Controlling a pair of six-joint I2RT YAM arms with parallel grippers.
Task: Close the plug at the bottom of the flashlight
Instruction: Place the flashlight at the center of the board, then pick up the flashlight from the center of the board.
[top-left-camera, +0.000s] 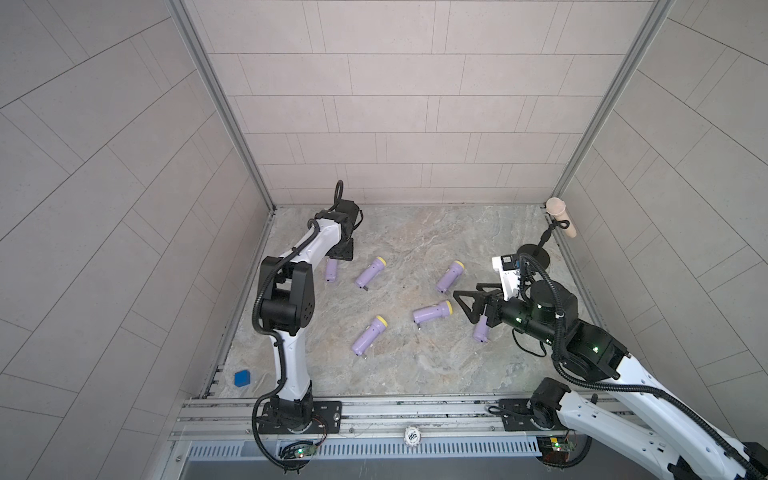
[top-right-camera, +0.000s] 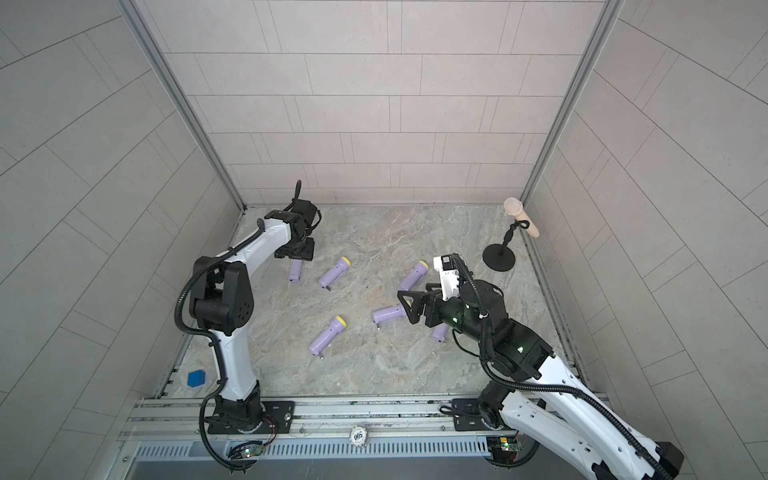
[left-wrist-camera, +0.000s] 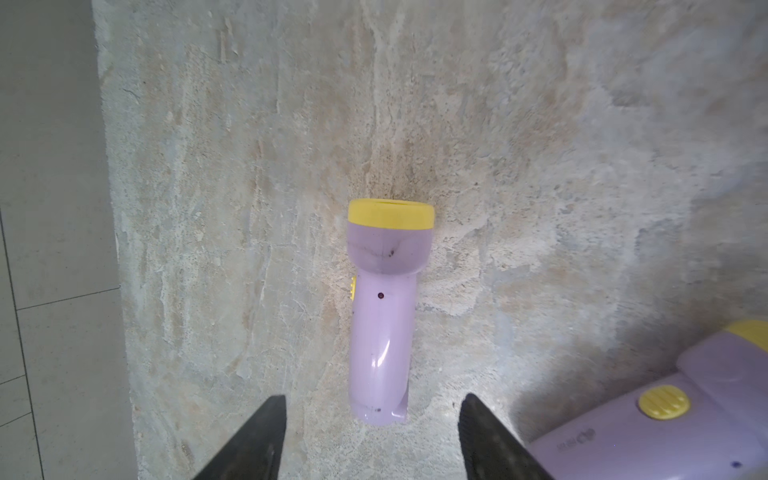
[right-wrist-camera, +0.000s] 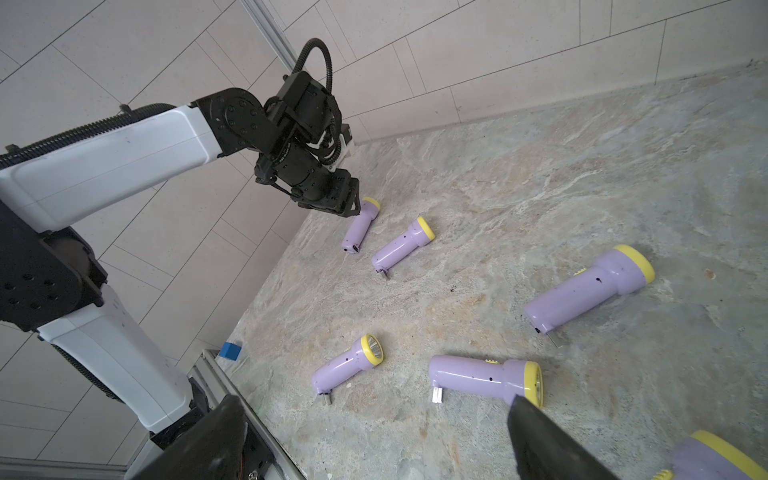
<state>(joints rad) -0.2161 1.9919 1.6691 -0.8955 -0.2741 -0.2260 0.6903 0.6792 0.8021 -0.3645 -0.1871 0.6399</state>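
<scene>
My left gripper (left-wrist-camera: 373, 397) is open, with one finger on each side of the tail of a lilac flashlight (left-wrist-camera: 380, 316) with a yellow head ring, and it does not touch it. The tail end looks flush. The flashlight lies flat near the left edge of the stone table (left-wrist-camera: 208, 208), with a second flashlight (left-wrist-camera: 665, 415) near it. Beyond its head I see free surface. The right gripper (top-left-camera: 468, 296) is wide open and holds nothing.

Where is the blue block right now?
In both top views the blue block sits at the table's near left corner, just left of the left arm's base.
</scene>
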